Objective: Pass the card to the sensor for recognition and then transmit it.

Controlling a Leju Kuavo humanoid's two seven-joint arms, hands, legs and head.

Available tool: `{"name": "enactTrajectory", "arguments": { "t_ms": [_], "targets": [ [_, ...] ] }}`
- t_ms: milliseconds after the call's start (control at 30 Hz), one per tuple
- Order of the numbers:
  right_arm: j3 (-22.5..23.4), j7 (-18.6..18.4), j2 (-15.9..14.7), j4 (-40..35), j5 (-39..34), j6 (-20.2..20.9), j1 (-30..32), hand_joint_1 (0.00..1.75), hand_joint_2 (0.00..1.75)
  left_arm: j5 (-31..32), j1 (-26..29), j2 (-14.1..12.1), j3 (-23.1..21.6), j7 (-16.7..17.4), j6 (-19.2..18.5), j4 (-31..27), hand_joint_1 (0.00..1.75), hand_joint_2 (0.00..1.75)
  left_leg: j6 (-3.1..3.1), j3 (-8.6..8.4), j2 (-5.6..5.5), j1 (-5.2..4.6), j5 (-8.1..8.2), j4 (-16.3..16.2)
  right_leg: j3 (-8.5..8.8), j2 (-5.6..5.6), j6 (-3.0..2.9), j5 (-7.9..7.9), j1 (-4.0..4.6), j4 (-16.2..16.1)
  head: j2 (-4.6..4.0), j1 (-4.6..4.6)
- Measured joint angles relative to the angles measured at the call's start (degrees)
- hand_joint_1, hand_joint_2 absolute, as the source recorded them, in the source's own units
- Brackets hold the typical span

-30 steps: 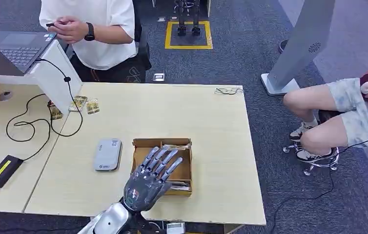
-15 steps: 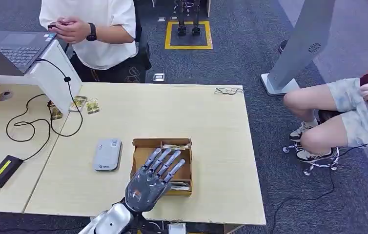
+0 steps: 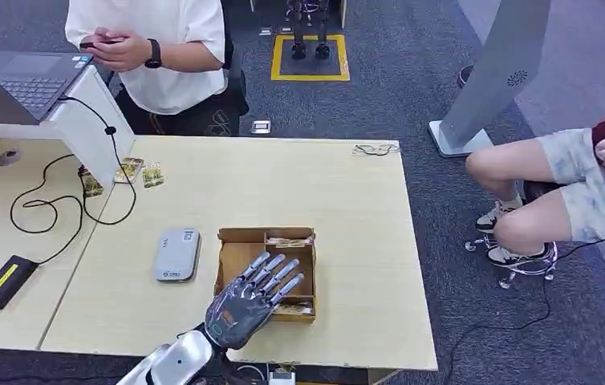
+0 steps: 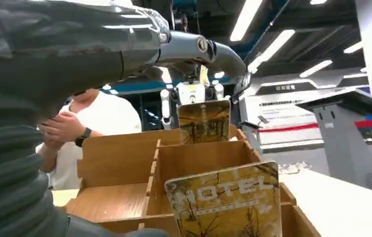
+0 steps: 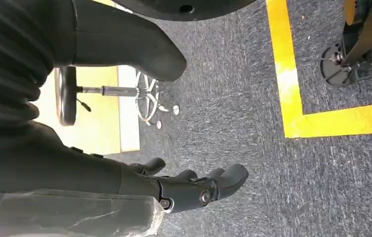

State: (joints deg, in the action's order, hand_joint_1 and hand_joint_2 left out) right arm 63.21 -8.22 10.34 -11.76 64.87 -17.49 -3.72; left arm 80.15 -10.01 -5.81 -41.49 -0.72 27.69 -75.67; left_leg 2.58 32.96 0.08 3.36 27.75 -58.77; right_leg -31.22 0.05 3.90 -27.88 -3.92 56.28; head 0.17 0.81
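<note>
Silver left hand (image 3: 245, 303) has sunk nearer over box (image 3: 235, 255), fingers (image 3: 282, 271) wide, empty; card (image 4: 226, 203) not yet gripped.

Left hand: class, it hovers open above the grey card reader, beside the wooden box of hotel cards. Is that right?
Not quite. The head view shows the left hand open above the wooden box of hotel cards, while the grey card reader lies beside that box.
</note>
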Motion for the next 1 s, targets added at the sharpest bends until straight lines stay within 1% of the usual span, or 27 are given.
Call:
{"name": "enactTrajectory", "arguments": {
  "t_ms": [100,267,367,467,567,733,1000],
  "targets": [
    [0.00,0.09,0.00,0.00,0.52,0.02,0.00,0.00,1.75,-1.90,-0.66,-0.74,-0.35,-1.59,-0.92,0.00,0.00,1.75,0.00,-0.03,0.01,0.00,0.00,0.00,0.01,0.01,0.00,0.00,0.00,0.00,0.00,0.04],
    [0.00,0.26,0.00,0.00,0.52,0.02,0.00,0.00,1.75,-2.80,-0.97,-1.33,-0.74,-2.00,-1.31,0.00,0.00,1.75,0.00,-0.04,0.01,0.00,-0.01,0.00,0.04,0.01,-0.01,0.01,0.00,0.00,0.00,0.04],
    [0.00,0.31,-0.02,0.00,0.55,0.02,0.00,0.00,1.75,-4.72,-1.10,-1.62,-1.07,-3.98,-1.22,0.00,0.00,1.75,0.00,-0.04,0.01,0.00,-0.01,0.00,0.04,0.01,0.00,0.01,0.00,0.00,0.00,0.04],
    [0.00,0.42,0.00,0.00,0.63,0.11,0.00,0.00,1.75,-8.72,-1.09,-2.16,-1.27,-7.32,-0.85,-0.02,0.00,1.75,0.00,-0.04,0.01,0.00,-0.01,0.00,0.04,0.01,-0.01,0.01,0.00,0.00,0.00,0.04],
    [0.00,0.46,-0.02,0.00,0.63,0.18,0.01,0.00,1.75,-10.88,-0.79,-2.86,-1.38,-9.07,-0.81,-0.02,0.00,1.75,0.00,-0.03,0.00,0.00,-0.01,0.00,0.02,0.00,0.00,0.00,0.00,0.00,0.00,0.02],
    [0.00,0.46,-0.02,0.00,0.59,0.20,0.01,0.00,1.75,-13.11,-0.41,-3.85,-1.40,-10.05,-0.63,-0.18,0.00,1.75,0.00,-0.02,0.00,0.00,-0.01,0.00,0.02,0.01,0.00,0.00,0.00,0.00,0.00,0.04],
    [0.00,0.46,-0.02,0.00,0.57,0.20,0.01,0.00,1.75,-13.07,0.02,-4.96,-1.40,-9.70,-0.52,-0.46,0.00,1.75,0.00,-0.02,0.00,0.00,-0.01,0.00,0.02,0.00,0.00,0.00,0.00,0.00,0.00,0.02]
  ]
}}
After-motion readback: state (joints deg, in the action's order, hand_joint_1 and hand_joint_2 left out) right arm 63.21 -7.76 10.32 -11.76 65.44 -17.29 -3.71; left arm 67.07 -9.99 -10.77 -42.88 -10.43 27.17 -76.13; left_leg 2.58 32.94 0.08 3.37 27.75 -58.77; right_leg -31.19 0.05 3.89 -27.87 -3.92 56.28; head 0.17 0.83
